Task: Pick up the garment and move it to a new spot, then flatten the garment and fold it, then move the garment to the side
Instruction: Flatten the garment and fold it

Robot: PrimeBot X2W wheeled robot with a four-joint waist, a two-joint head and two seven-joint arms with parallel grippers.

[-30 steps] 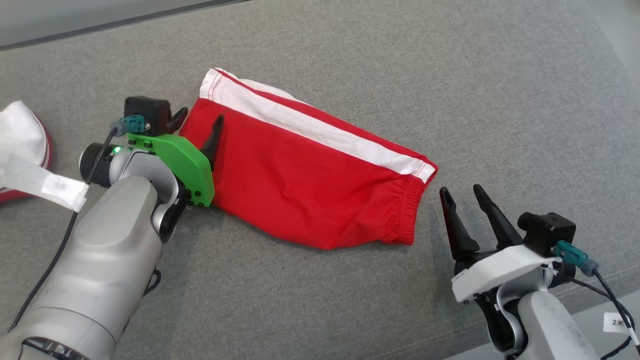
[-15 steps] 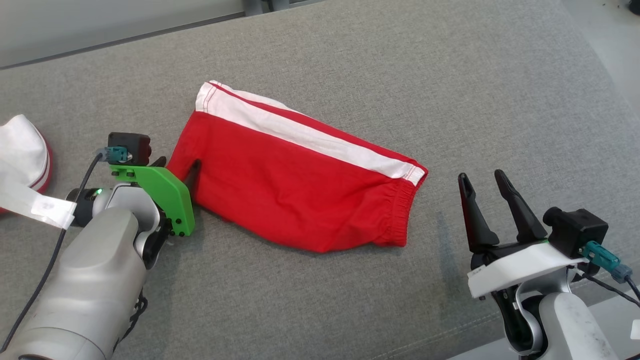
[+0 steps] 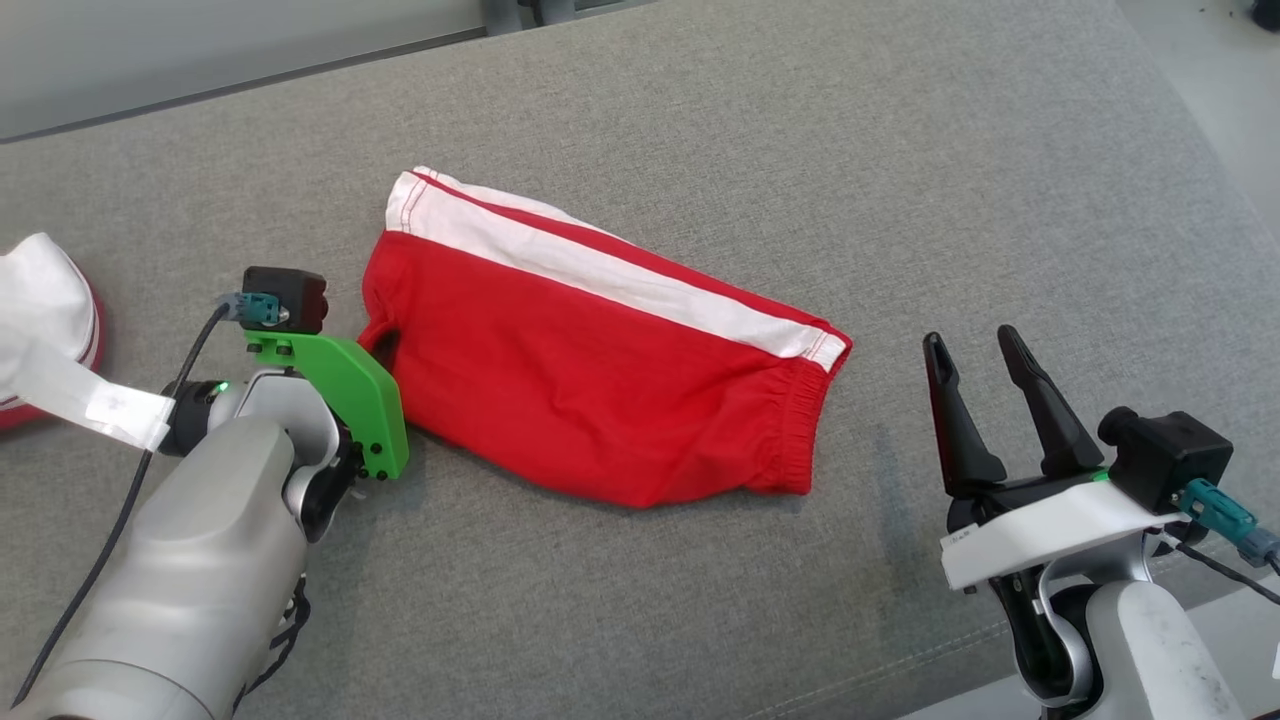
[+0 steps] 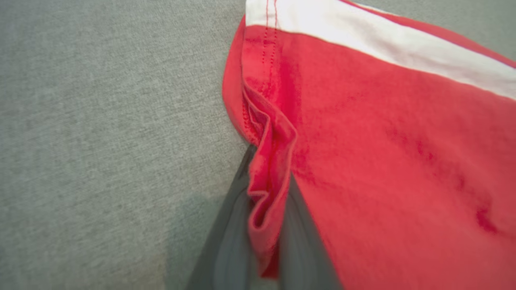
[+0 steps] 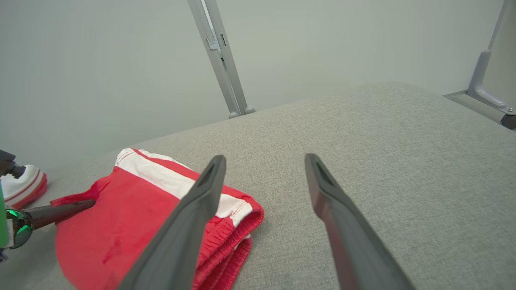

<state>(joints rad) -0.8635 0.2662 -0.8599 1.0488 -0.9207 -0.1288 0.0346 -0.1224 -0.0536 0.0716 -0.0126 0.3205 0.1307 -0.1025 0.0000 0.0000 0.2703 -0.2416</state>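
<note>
– Garment (image 3: 600, 370) first: where does it lie?

– In the middle of the head view, flat on the grey cushion (image 3: 900, 150). It is red, with a white band along its upper edge, and it slants from the upper left down to the lower right. The gathered elastic end is at the lower right.

– And the left gripper (image 3: 380, 338)?

– At the garment's left edge, in the centre left of the frame, touching the cloth. It is closed on the garment. In the left wrist view a bunched red fold stands pinched between the two dark fingers (image 4: 227, 249), which rise from the bottom of that frame. The rest of the cloth spreads out to the right and upward.

– Is the cloth lifted?

– Only that fold is raised at the edge; the body of the garment rests on the cushion.

– The right gripper (image 3: 972, 338)?

– At the lower right of the head view, fingers spread apart and holding nothing. It is clear of the garment, to the right of the elastic end, with bare cushion between them. In its own wrist view the garment sits at the lower left, partly behind its left finger.

– Anything else nearby?

– A white thing with red trim (image 3: 45, 290) at the left edge of the frame, apart from the garment.
</note>
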